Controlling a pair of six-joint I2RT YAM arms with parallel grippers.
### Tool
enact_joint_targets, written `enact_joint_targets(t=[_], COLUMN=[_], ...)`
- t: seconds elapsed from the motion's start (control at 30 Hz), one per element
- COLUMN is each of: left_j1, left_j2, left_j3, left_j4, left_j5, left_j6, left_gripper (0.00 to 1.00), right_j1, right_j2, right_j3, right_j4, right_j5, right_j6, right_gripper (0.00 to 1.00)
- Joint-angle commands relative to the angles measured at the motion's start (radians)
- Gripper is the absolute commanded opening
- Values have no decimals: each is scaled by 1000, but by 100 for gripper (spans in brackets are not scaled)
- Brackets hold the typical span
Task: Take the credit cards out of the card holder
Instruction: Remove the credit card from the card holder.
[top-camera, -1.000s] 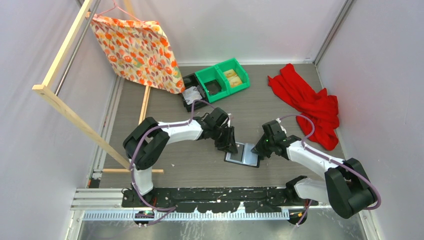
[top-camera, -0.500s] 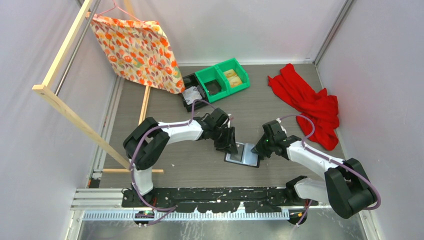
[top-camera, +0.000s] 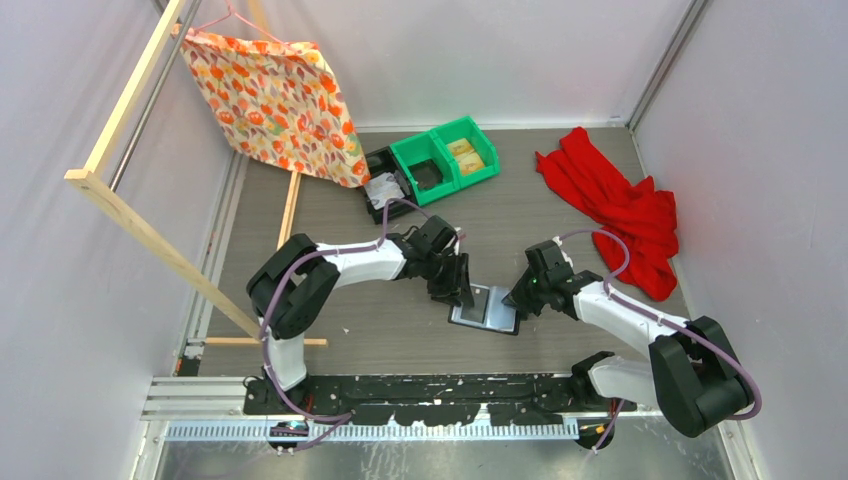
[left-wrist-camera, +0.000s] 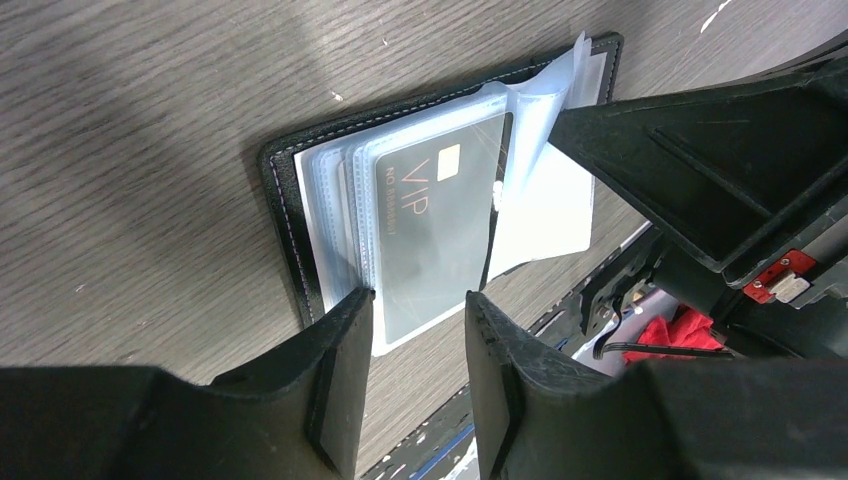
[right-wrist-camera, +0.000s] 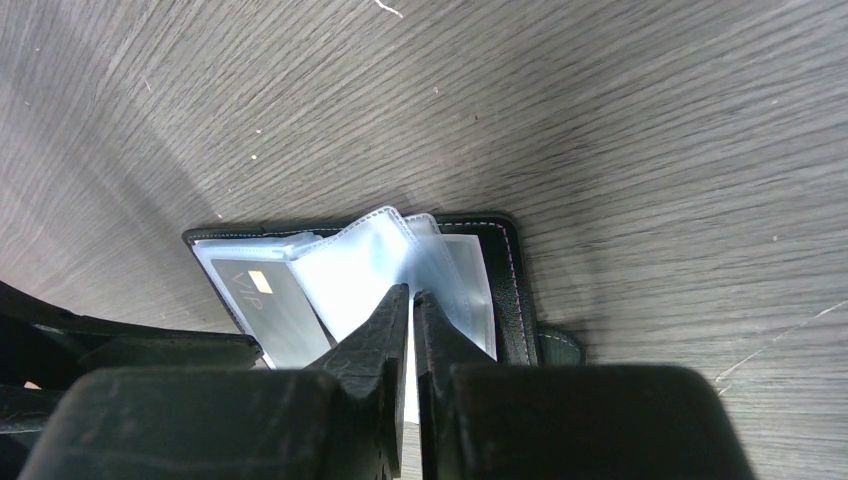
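Note:
The card holder (top-camera: 488, 314) lies open on the table between both arms, black with stitched edges (left-wrist-camera: 283, 200) (right-wrist-camera: 512, 275) and clear sleeves. A grey credit card (left-wrist-camera: 430, 230) (right-wrist-camera: 272, 298) marked VIP sits in a sleeve, its lower end past the holder's edge. My left gripper (top-camera: 462, 292) (left-wrist-camera: 418, 312) is open, its fingertips either side of that card's lower edge without closing on it. My right gripper (top-camera: 515, 298) (right-wrist-camera: 411, 296) is shut on a clear sleeve page and lifts it off the right half. Other cards are hidden.
Green bins (top-camera: 445, 158) and a black bin (top-camera: 382, 182) stand at the back middle. A red cloth (top-camera: 615, 205) lies at the right. A patterned cloth (top-camera: 275, 100) hangs from a wooden frame (top-camera: 140, 230) on the left.

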Motion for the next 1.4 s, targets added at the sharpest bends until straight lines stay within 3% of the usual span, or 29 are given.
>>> enact_joint_targets(t=[0.0, 0.53, 0.77, 1.07, 1.37], left_j1=[-1, 0, 11, 46, 46], left_j2=[18, 10, -22, -42, -14], left_j3=[-5, -29, -48, -59, -57], left_j4=[56, 150, 237, 191, 205], left_j5=[29, 102, 244, 235, 198], left_j6=[-8, -54, -55, -8, -19], left_gripper=[40, 37, 39, 52, 49], right_j1=[-7, -8, -8, -10, -12], right_j2=[27, 31, 34, 35, 32], right_j3=[-29, -25, -25, -24, -28], right_j4=[-45, -45, -43, -43, -42], right_j5=[53, 53, 53, 53, 53], right_j6=[-28, -33, -34, -40, -40], right_gripper=[11, 11, 11, 11, 11])
